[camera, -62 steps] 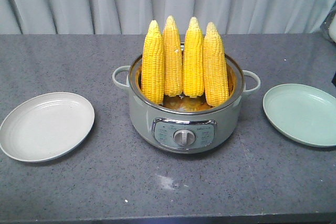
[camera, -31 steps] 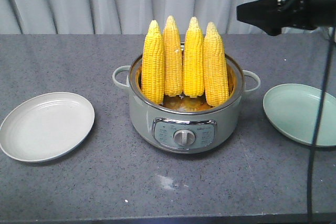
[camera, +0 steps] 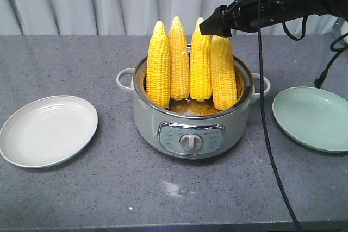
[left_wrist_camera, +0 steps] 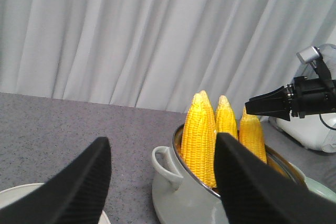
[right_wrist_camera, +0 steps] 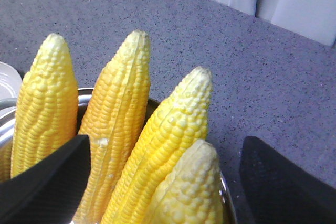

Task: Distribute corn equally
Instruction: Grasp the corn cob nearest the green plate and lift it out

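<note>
Exterior front-facing view: the grey table [camera: 70, 199] runs out of frame on both sides. The pot [camera: 190, 129] stands at its middle. The white plate [camera: 48, 130] lies toward the table's left edge. The green plate [camera: 310, 117] lies toward the right edge and is clipped by the frame. The corn [camera: 190, 66], four cobs, stands upright in the pot with points up and lower ends hidden behind the rim. My right gripper [camera: 213, 27] hangs at the tip of the rightmost cob and covers it. From my right wrist its fingers [right_wrist_camera: 47, 182] are spread wide with cob tips between them, though I cannot tell whether either finger touches a cob. My left gripper [left_wrist_camera: 163, 145] is out of the front view. It is spread too and holds nothing, left of the pot.
</note>
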